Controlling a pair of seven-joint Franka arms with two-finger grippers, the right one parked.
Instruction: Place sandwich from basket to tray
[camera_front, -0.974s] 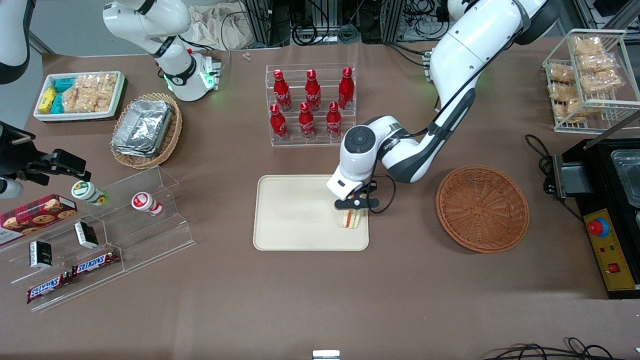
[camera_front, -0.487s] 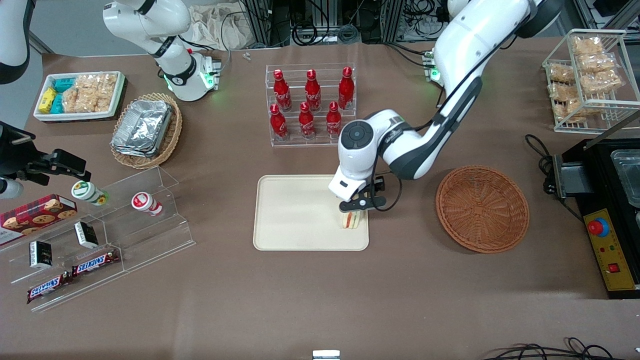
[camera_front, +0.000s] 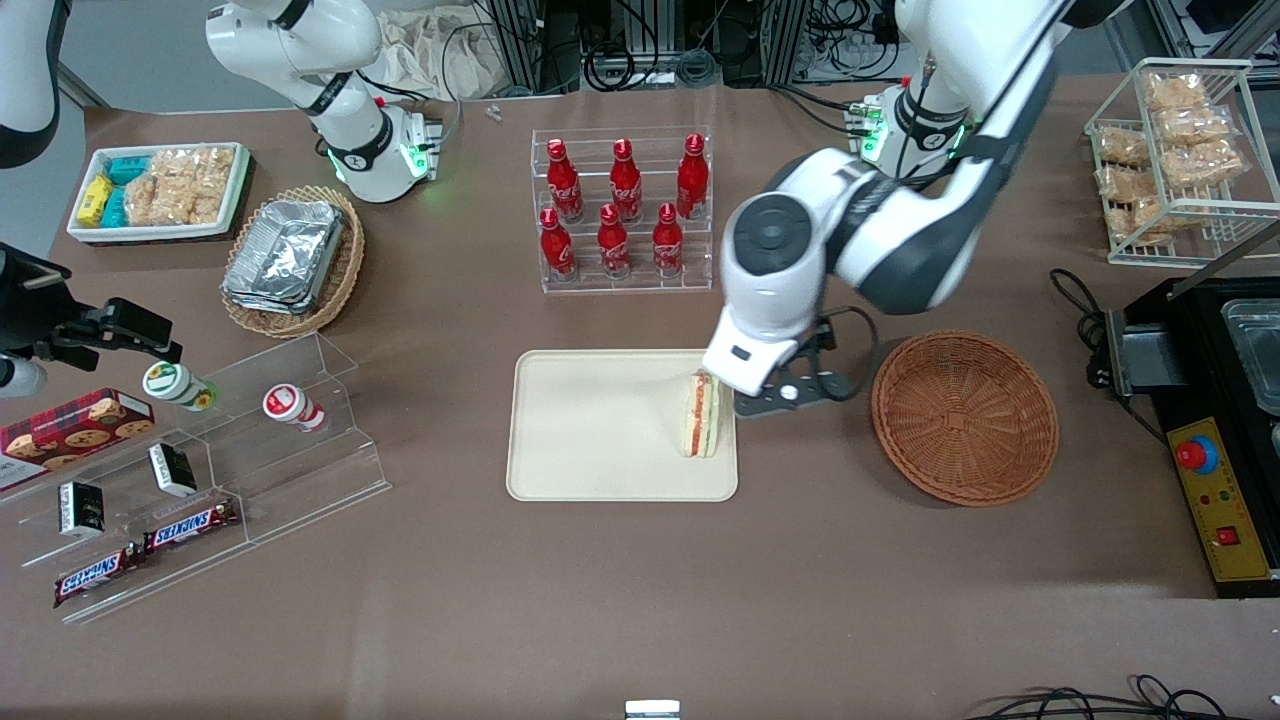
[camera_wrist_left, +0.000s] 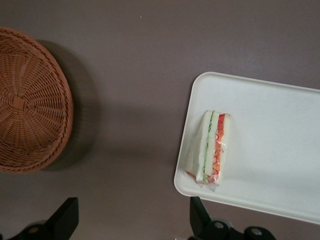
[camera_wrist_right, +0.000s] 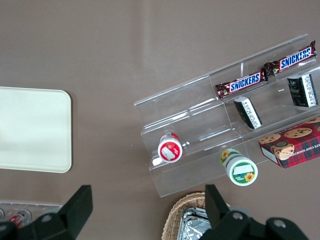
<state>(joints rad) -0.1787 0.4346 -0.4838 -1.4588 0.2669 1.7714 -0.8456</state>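
Front view: pincer spread beside tray — sandwich on it — Snickers bars shelved.

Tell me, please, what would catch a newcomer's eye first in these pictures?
Probably the sandwich, standing on the tray near the edge that faces the empty basket. Just above it hangs the big white left arm, its gripper open and holding nothing. The red bottles in their clear rack, farther from the camera, also stand out.
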